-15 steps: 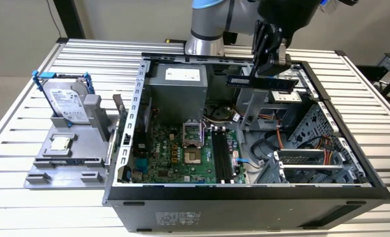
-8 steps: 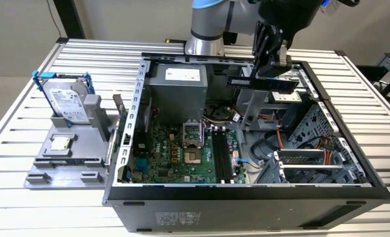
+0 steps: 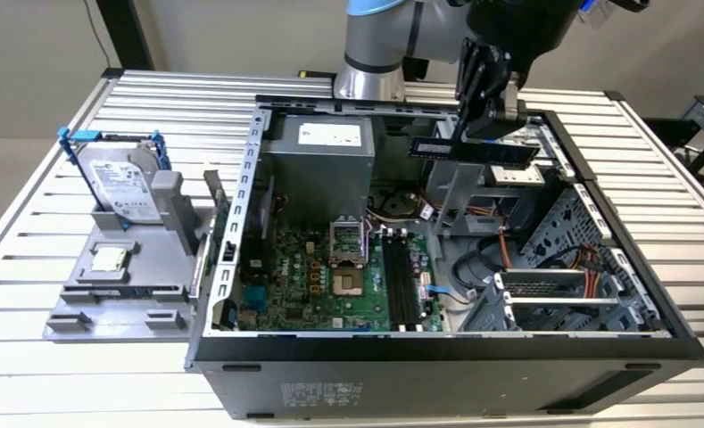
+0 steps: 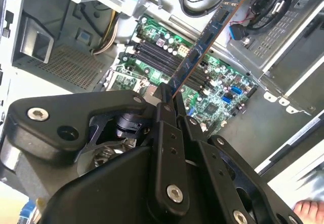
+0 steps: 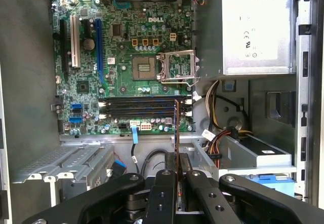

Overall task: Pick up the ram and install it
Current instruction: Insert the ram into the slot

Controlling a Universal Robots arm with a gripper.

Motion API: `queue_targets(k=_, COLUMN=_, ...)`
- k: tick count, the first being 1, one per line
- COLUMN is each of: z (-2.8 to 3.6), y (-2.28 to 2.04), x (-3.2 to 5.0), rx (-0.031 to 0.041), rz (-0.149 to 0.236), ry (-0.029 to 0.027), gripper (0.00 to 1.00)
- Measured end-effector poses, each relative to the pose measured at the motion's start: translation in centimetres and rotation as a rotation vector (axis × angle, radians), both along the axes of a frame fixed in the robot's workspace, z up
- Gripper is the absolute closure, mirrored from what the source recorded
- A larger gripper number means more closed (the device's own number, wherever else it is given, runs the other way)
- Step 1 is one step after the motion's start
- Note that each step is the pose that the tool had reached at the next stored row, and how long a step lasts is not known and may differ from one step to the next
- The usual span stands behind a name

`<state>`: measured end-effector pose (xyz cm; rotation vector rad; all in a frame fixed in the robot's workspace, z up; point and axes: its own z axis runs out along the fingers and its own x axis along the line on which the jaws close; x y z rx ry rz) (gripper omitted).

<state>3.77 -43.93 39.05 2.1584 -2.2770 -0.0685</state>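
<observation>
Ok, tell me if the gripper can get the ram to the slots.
Probably yes: the gripper holds the ram above the open case, and the slots lie bare, no cable across them.

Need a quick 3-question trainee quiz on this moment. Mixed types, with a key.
1. True or false: the ram is seated in a motherboard slot.
2. The gripper is shut on: A) a screwdriver B) the ram C) the hard drive.
3. Fill in: in the exterior view, the hard drive stands outside the case, on that view's ____.
Key: 1 false, the ram is held up, clear of every motherboard slot. 2 B. 3 left.
</observation>
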Motion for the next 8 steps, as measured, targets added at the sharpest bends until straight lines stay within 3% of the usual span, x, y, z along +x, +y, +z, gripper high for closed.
queue_targets(k=8, z=0.00, y=-0.01, x=0.00, rx=0.0001, rz=0.000, ry=0.0000, gripper=1.00)
